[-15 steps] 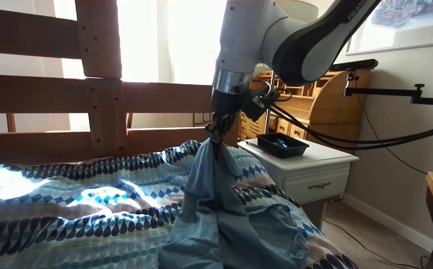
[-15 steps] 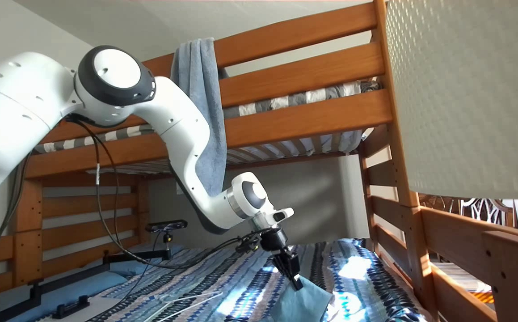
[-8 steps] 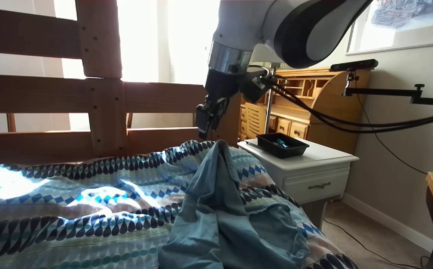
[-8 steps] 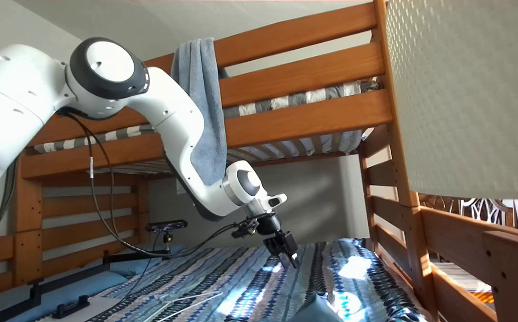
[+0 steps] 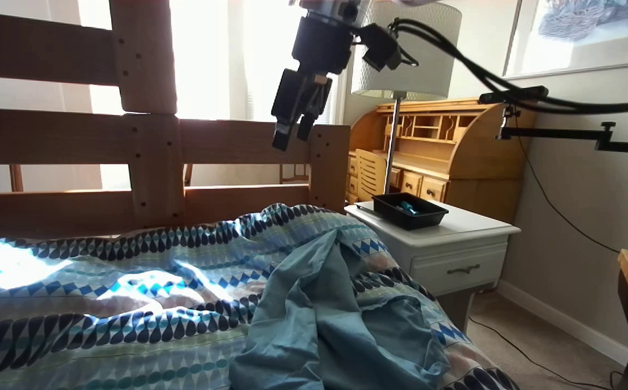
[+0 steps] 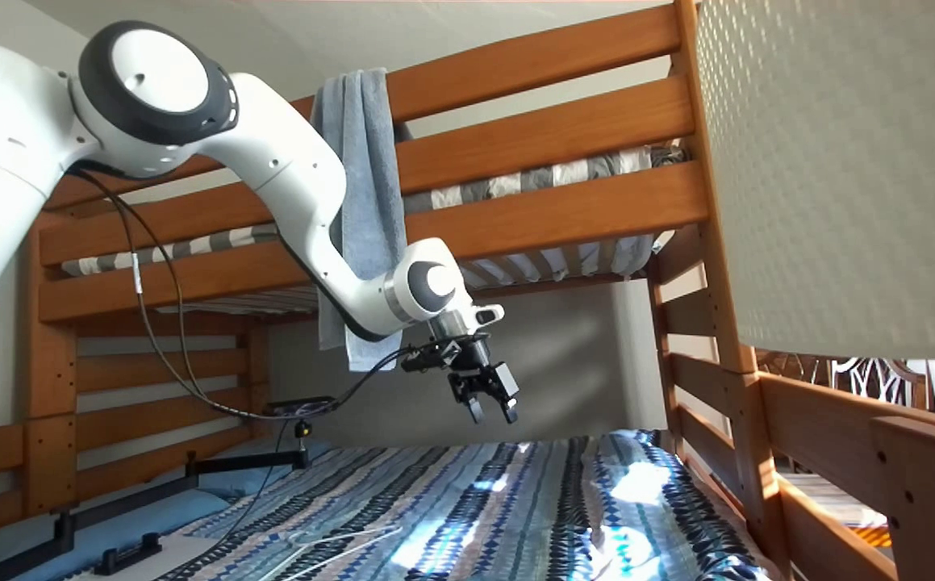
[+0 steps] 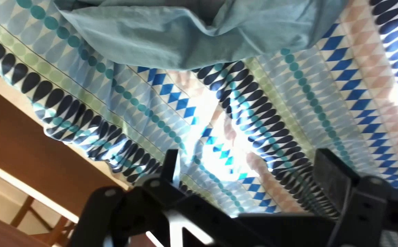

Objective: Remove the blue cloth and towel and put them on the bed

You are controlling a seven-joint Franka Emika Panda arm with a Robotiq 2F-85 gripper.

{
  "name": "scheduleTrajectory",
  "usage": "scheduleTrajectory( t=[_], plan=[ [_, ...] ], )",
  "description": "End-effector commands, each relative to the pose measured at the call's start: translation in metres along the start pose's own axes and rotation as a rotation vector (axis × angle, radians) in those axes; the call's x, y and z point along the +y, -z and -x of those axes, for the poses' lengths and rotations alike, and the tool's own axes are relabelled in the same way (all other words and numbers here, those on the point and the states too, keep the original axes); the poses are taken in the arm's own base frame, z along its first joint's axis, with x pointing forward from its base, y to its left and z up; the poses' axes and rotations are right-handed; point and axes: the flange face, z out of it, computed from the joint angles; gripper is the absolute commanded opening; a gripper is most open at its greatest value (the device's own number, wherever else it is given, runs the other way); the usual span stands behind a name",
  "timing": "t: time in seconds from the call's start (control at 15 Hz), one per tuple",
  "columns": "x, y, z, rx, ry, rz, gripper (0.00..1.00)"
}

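The bed (image 5: 154, 146), brown and wooden-framed, stands below the parted jaws and well apart from them. Spread across it beneath the jaws is a creased patterned cover (image 5: 173, 336) with diamond and teardrop bands; plain grey-blue fabric (image 5: 335, 325) lies in loose folds, also below the jaws, whether separate or turned-back cover undetermined. In an exterior view, light-blue bedding (image 6: 164, 520) lies lower than the jaws and well left of them as viewed.
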Motion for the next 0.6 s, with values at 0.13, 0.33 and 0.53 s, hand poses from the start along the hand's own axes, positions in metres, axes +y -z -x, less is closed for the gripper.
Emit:
scheduleTrajectory(
  t=[0.13,0.33,0.53],
  plan=[
    [-0.007,0.062,0.001,-0.020,0.123,-0.276,1.00],
    [-0.008,0.090,-0.005,0.006,0.156,-0.365,1.00],
    [-0.014,0.118,-0.008,0.068,0.182,-0.408,1.00]
  ],
)
